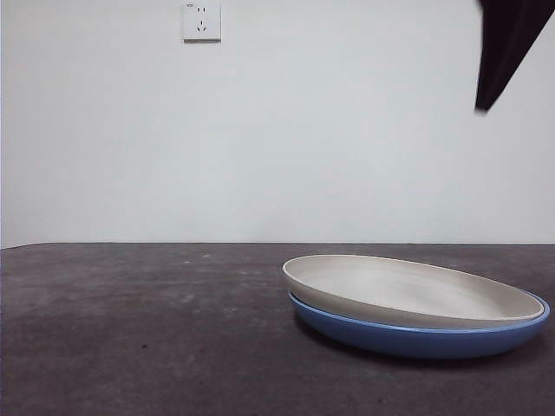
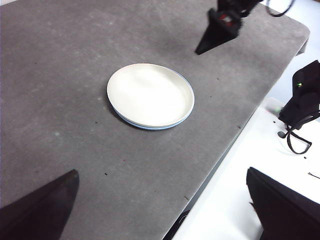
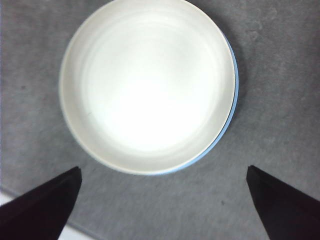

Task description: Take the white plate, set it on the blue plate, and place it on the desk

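The white plate (image 1: pixel 408 290) lies nested in the blue plate (image 1: pixel 416 338) on the desk (image 1: pixel 139 329), slightly tilted and shifted left. In the right wrist view the white plate (image 3: pixel 147 82) nearly covers the blue plate (image 3: pixel 234 75), which shows only as a thin rim. My right gripper (image 3: pixel 162 200) is open and empty, hovering above the stack; it shows as a black tip (image 1: pixel 503 52) at the front view's top right and in the left wrist view (image 2: pixel 220 32). My left gripper (image 2: pixel 162 205) is open and empty, high and away from the plates (image 2: pixel 150 95).
The desk's edge (image 2: pixel 225 150) runs close beside the plates, with white floor beyond it. A wall with a socket (image 1: pixel 201 21) stands behind the desk.
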### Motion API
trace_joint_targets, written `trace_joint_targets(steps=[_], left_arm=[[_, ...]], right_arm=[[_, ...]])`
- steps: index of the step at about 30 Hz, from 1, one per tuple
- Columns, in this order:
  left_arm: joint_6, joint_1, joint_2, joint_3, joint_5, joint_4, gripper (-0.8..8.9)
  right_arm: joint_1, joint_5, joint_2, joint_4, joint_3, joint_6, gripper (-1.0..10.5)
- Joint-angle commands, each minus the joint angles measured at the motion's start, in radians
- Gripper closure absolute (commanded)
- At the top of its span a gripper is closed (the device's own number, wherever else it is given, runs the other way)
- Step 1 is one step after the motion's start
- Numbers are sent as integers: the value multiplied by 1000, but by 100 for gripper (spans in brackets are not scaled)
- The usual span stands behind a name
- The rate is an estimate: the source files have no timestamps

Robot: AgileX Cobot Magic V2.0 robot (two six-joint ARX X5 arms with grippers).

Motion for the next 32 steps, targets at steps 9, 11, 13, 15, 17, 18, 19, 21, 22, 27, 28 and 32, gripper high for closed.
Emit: trace_joint_targets(steps=[9, 11, 13, 15, 17, 18, 19, 21, 22, 27, 28, 32], left_arm=[[-2, -8, 6, 11, -4, 18, 187], [-2, -8, 6, 11, -4, 21, 187], [-2, -8, 6, 11, -4, 23, 187], [-2, -8, 6, 11, -4, 24, 187], [-2, -8, 6, 11, -4, 24, 187], [-2, -8, 6, 11, -4, 24, 187], [-2, -8, 6, 11, -4, 24, 187], [-2, -8, 6, 11, -4, 27, 187], [-2, -8, 6, 11, -4, 29, 187], [-2, -8, 6, 11, -4, 29, 187], [-2, -8, 6, 11, -4, 29, 187], [-2, -8, 6, 11, -4, 30, 187]], right_arm=[[-122, -94, 291, 117, 3, -84, 367], [-142, -126, 338, 144, 3, -90, 367], [-154, -129, 378, 164, 3, -90, 367], [-159, -133, 417, 178, 3, -92, 367], [-162, -156, 455, 193, 3, -100, 367], [-163, -168, 471, 199, 3, -101, 367], [-163, -180, 488, 203, 3, -103, 367], [-162, -195, 513, 212, 3, -108, 367], [-162, -204, 529, 219, 3, -111, 368], [-163, -207, 562, 230, 3, -116, 430], [-163, -207, 565, 233, 3, -116, 449], [-162, -208, 565, 246, 3, -116, 535]])
